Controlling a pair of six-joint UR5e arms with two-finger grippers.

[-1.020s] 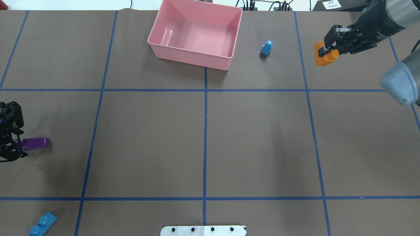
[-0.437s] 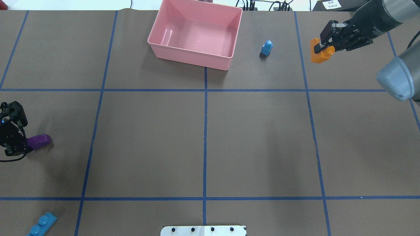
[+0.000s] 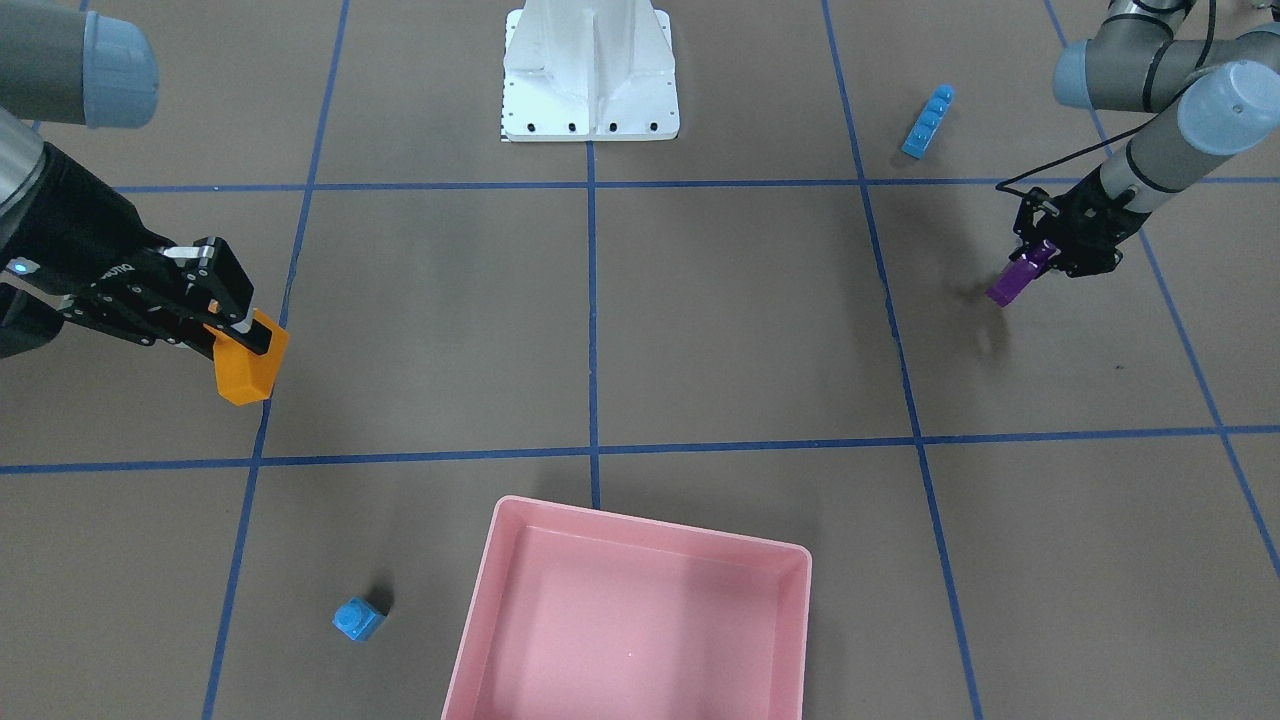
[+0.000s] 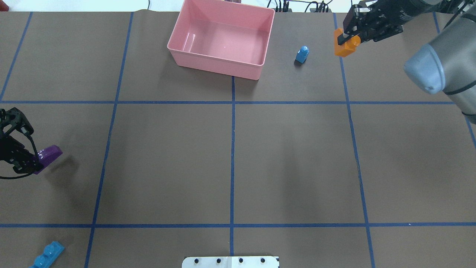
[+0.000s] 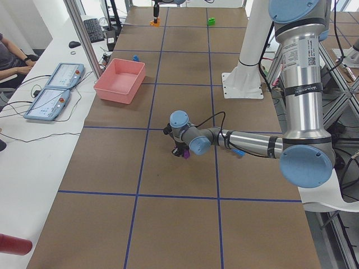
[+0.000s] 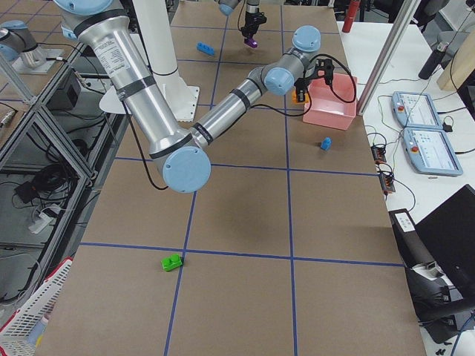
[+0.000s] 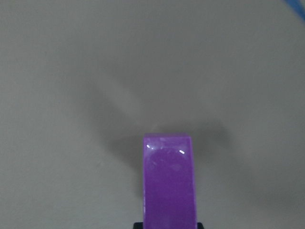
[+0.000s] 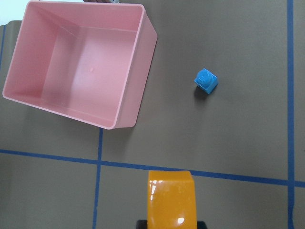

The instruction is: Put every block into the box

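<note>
My right gripper (image 4: 347, 36) is shut on the orange block (image 4: 343, 47) and holds it in the air, right of the small blue cube (image 4: 302, 54) and the pink box (image 4: 215, 67). Its wrist view shows the orange block (image 8: 171, 198), the box (image 8: 138, 62) and the cube (image 8: 206, 80) below. My left gripper (image 4: 32, 160) is shut on the purple block (image 4: 50, 154) and holds it off the table at the left edge; it also shows in the left wrist view (image 7: 169, 181). The long blue bar (image 4: 47, 255) lies near left. The green cube (image 6: 173, 262) lies far out on my right.
The white base plate (image 4: 230, 262) is at the near middle edge. Blue tape lines grid the brown table. A side table with two tablets (image 5: 56, 89) and cables runs beyond the far edge behind the box.
My right gripper has carried the orange block up and to the left, toward the box. My left gripper has lifted the purple block off the table and tilted it.
</note>
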